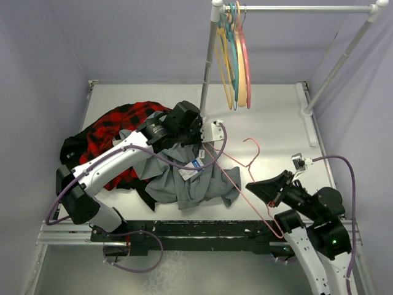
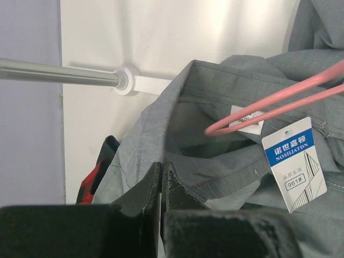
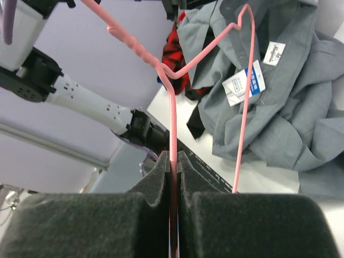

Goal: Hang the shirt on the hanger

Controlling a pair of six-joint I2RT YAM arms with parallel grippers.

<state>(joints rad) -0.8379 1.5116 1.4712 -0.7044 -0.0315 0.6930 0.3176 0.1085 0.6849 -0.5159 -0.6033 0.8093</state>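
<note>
The grey shirt [image 1: 190, 178] lies bunched on the table, its collar lifted and the white-and-blue tag [image 1: 195, 165] showing. My left gripper [image 1: 195, 140] is shut on the collar edge; in the left wrist view its jaws [image 2: 161, 174] pinch the grey shirt [image 2: 215, 161]. One end of the pink hanger [image 2: 269, 102] is held over the neck opening beside the tag [image 2: 293, 161]. My right gripper [image 1: 253, 187] is shut on the pink hanger [image 1: 236, 178], to the right of the shirt. In the right wrist view the wire [image 3: 172, 107] runs up from the shut jaws [image 3: 172, 161] towards the shirt [image 3: 285, 107].
A red-and-black plaid shirt [image 1: 116, 132] and a black garment [image 1: 70, 147] lie at the left under my left arm. A white clothes rack [image 1: 209, 67] stands behind the shirt with yellow, teal and orange hangers [image 1: 236, 55]. Its pole [image 2: 54, 72] shows in the left wrist view.
</note>
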